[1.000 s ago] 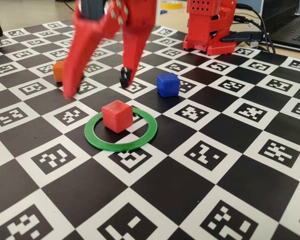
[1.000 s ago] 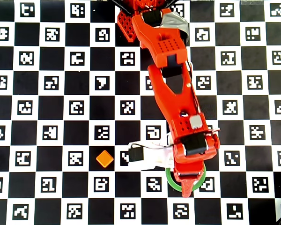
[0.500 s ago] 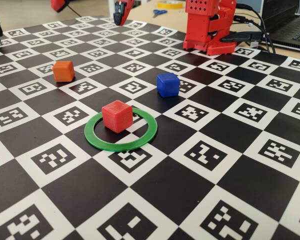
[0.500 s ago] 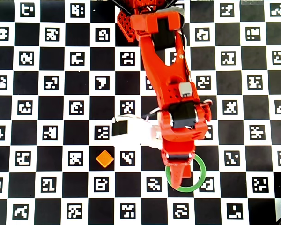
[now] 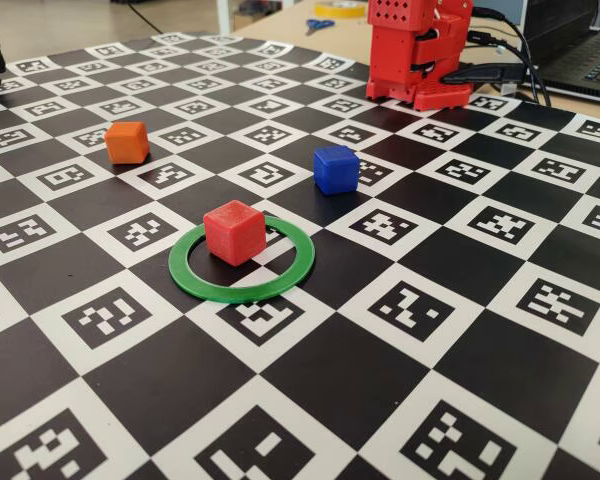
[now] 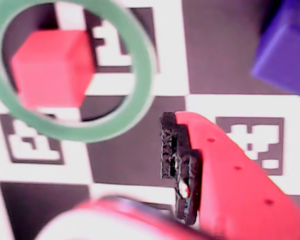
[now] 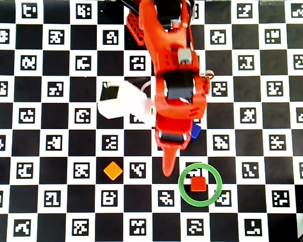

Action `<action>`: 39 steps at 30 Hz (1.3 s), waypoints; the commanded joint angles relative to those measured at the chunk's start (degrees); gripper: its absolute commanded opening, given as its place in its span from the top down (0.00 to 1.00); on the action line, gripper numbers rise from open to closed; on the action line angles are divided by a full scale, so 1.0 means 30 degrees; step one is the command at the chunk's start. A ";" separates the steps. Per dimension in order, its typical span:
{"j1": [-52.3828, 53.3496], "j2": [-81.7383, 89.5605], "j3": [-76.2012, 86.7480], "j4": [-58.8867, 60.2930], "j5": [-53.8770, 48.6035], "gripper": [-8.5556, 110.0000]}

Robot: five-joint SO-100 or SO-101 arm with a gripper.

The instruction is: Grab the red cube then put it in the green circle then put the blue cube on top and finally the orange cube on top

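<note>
The fixed view shows no hand at all, only the arm's red base (image 5: 418,50) at the far edge of the table (image 5: 460,330), which is covered in a black and white checkerboard of printed markers. In front of the base, the red cube (image 5: 234,231) sits inside the green circle (image 5: 242,288), toward its far left part and not touching the ring. The blue cube (image 5: 336,169) stands just beyond the ring, to the right, apart from it. The orange cube (image 5: 127,142) stands well off to the left.

The overhead view adds the arm itself, reaching down the picture from the top edge. The hand (image 7: 167,169) ends in a pointed red finger just up and left of the green circle (image 7: 212,194), holding nothing. Only a corner of the blue cube (image 7: 195,131) peeks out from under the arm here.

The wrist view, blurred, shows one red finger (image 6: 230,175) with a black pad, the ring with the red cube (image 6: 52,67) inside it at upper left, and the blue cube (image 6: 285,52) at upper right. Whether the hand is wide or narrow cannot be told.
</note>
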 commanded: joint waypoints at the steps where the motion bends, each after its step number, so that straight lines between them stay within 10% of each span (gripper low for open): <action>1: 0.0029 0.3164 0.1816 -0.0557 -0.1113 0.53; 39: -0.6885 0.1260 1.0166 -0.4131 1.2158 0.53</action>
